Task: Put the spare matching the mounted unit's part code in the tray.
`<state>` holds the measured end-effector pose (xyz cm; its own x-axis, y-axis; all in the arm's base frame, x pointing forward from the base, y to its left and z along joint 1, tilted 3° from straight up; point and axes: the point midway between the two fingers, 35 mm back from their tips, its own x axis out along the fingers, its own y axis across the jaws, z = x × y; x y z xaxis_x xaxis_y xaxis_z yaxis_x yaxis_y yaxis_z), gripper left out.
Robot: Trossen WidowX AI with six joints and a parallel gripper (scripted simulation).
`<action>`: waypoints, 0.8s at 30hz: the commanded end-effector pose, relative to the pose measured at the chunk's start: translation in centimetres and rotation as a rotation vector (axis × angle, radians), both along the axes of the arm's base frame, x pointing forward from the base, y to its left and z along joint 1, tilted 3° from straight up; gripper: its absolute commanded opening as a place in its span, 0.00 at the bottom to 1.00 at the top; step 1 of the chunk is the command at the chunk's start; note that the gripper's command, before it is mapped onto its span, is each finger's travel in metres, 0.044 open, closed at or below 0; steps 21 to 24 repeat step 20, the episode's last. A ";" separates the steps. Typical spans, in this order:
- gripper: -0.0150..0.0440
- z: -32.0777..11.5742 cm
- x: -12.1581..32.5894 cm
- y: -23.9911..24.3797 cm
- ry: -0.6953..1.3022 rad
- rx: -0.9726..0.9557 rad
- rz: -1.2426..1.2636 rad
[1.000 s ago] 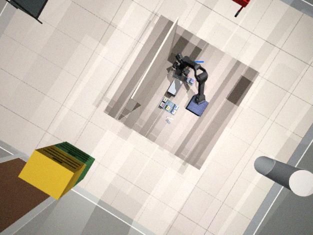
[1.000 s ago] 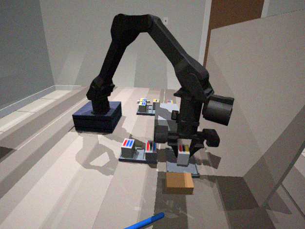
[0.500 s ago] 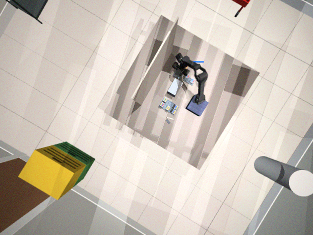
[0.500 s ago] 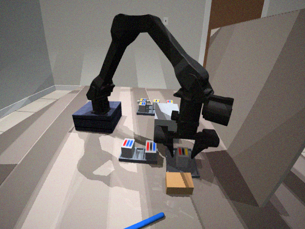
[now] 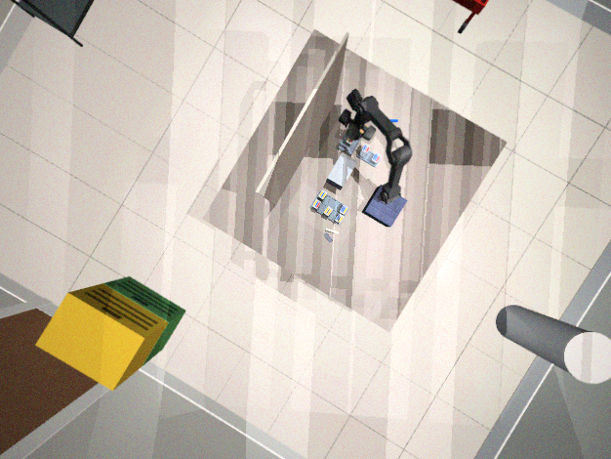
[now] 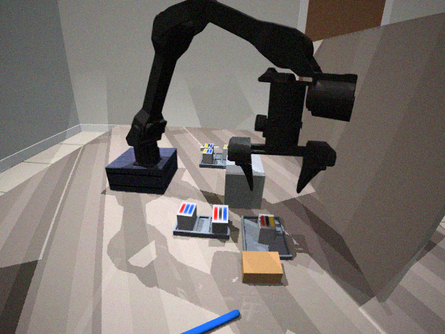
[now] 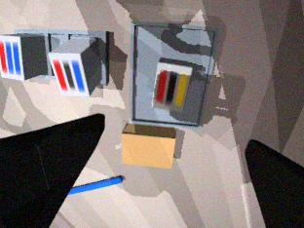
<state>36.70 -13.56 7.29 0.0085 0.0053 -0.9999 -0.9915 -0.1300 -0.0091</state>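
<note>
My gripper [image 6: 275,190] [image 7: 175,133] is wide open and empty, raised above the tray [image 6: 245,229] [image 7: 144,68]. A grey spare [image 6: 266,232] [image 7: 171,89] with red, black and yellow stripes on its top stands upright inside the tray, apart from both fingers. In a small rack [image 6: 201,235] [image 7: 107,60] beside the tray stand two other grey units: one [image 6: 186,217] [image 7: 11,58] striped red, blue, blue, the other [image 6: 220,219] [image 7: 70,73] red, black, blue. I cannot make out the mounted unit or the code on its back.
An orange block [image 6: 261,264] [image 7: 147,150] lies at the tray's edge. A blue rod [image 5: 393,120] [image 6: 212,322] [image 7: 97,185] lies beyond it. A tall grey block [image 5: 341,170] [image 6: 243,190] stands behind the tray. Another rack [image 5: 329,206] holds several striped units. A tall panel [image 5: 320,108] [image 6: 377,143] stands alongside.
</note>
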 end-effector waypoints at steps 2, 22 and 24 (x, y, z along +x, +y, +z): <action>1.00 0.5 0.0 0.0 -0.005 -0.002 0.000; 1.00 0.5 0.0 0.0 -0.005 -0.002 0.000; 1.00 0.5 0.0 0.0 -0.005 -0.002 0.000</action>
